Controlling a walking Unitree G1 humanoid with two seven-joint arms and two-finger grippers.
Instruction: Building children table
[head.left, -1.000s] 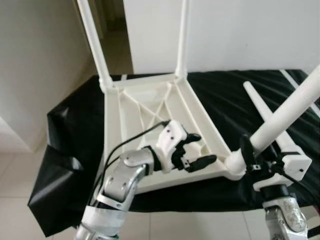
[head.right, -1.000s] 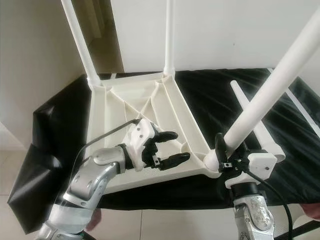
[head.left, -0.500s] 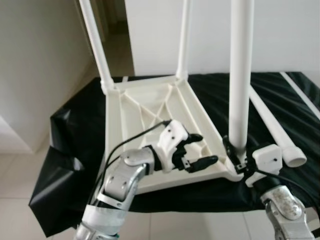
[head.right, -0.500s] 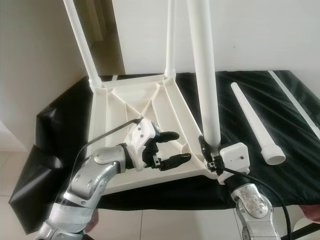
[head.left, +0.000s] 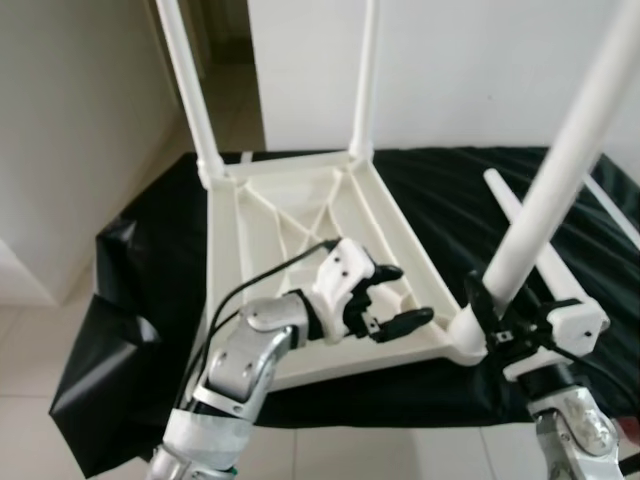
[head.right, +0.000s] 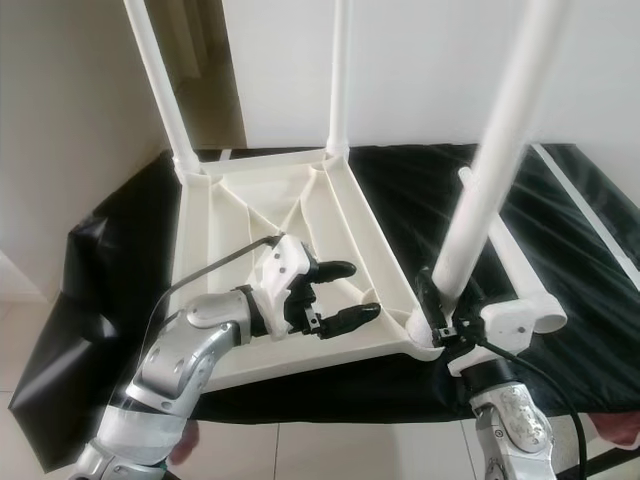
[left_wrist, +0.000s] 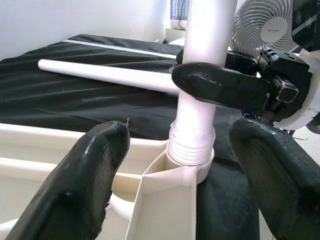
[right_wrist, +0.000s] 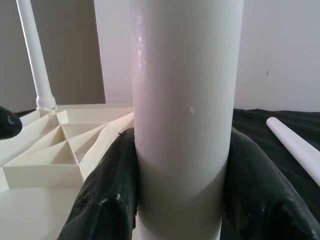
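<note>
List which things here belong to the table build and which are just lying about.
In the job: upturned tabletop; leg clamped by the right end effector at the near corner socket; loose leg on the cloth; left end effector, open over the frame.

Lying about: fan; black cloth.

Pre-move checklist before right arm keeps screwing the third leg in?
1. Right tool clamped on third leg near its base: ok.
2. Leg threads entered in corner socket: ok, several threads exposed.
3. Leg square to the upturned tabletop: ok, it stands about upright.
4. Left tool open, hovering over the tabletop's near edge, bracing it: not ok, it only hovers.
5. Fourth leg lying on the black cloth, clear of the right arm: cannot tell.
</note>
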